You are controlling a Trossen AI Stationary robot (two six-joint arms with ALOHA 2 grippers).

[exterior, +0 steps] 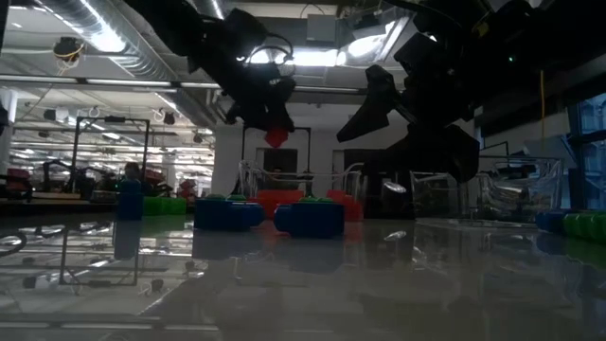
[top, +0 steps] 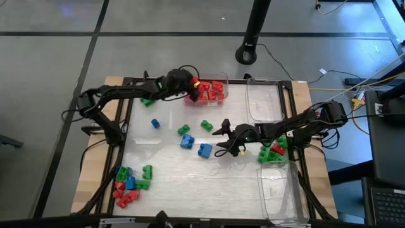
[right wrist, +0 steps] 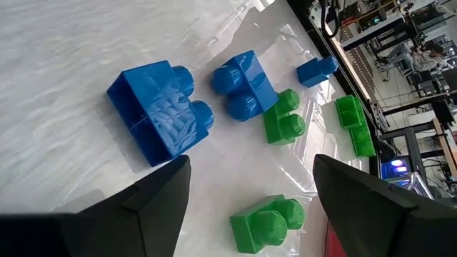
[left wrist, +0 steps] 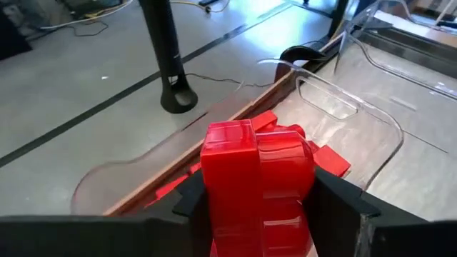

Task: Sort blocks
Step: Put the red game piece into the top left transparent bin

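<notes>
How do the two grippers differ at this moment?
The left gripper is shut on a red block; the right gripper is open and holds nothing. The left gripper hangs over the bin of red blocks at the table's far edge; the right gripper is over mid-table, beside a blue block. Both are raised above the surface in the low view.

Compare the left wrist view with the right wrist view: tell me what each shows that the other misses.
Only the left wrist view: the left gripper shut on a red block, above the bin of red blocks.
Only the right wrist view: the open right gripper over three blue blocks and loose green blocks.
Both share the pale tabletop.
</notes>
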